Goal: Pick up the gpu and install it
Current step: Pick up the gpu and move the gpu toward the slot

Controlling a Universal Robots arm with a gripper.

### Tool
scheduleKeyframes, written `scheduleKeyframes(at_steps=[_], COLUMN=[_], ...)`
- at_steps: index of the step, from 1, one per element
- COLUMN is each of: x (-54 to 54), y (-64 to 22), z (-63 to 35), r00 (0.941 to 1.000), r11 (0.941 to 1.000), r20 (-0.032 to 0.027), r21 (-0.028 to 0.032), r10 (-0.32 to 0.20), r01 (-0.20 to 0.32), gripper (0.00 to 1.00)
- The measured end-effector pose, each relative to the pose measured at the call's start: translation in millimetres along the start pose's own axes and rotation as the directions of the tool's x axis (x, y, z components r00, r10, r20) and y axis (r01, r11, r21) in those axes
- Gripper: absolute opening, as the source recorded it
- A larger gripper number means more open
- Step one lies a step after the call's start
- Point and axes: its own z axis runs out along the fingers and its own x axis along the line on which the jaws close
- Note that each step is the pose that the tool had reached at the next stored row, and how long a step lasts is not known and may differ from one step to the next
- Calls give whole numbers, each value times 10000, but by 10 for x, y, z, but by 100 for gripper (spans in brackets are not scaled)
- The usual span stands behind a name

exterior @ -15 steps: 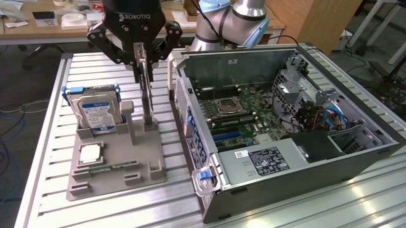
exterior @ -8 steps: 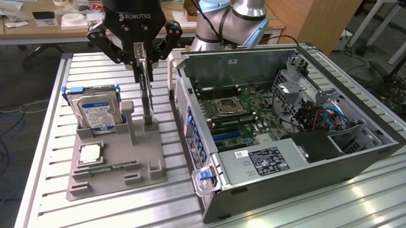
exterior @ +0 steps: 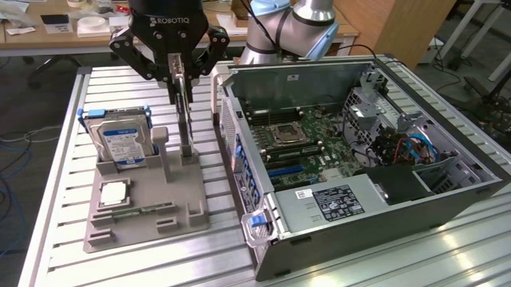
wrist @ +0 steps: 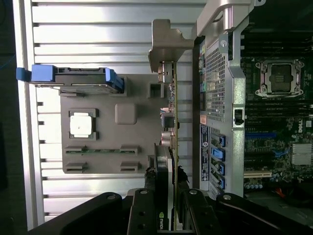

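Note:
The gpu point(exterior: 186, 125) stands upright and edge-on in a slot of the grey holder point(exterior: 143, 224) on the table, its lower edge at the holder. My gripper point(exterior: 181, 84) is directly above it, with its black fingers closed on the card's top edge from both sides. In the wrist view the gpu point(wrist: 171, 137) runs as a thin green strip with a black cooler. Its silver bracket point(wrist: 166, 44) is at the far end, and my gripper point(wrist: 167, 200) clamps the near end. The open computer case point(exterior: 447, 197) lies beside the holder, its motherboard point(exterior: 312, 137) exposed.
A silver hard drive point(exterior: 119, 140) in a blue frame stands at the holder's far corner. A processor chip point(exterior: 114, 192) and a memory stick point(exterior: 136, 210) lie in the holder's recesses. The case's rear wall point(wrist: 217, 83) runs close alongside the gpu. Desks stand behind the table.

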Motion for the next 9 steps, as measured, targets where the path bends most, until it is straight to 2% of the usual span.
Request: scheduleKeyframes(at_steps=[1,4,9], x=[0,0,0], y=[0,0,0], z=[0,0,0], r00=[10000,10000,10000], r11=[10000,9999,9999], r20=[0,-4,-4], r21=[-5,-128,-140], r10=[-1,3,5], r01=[1,-3,-5], gripper=[27,27,27])
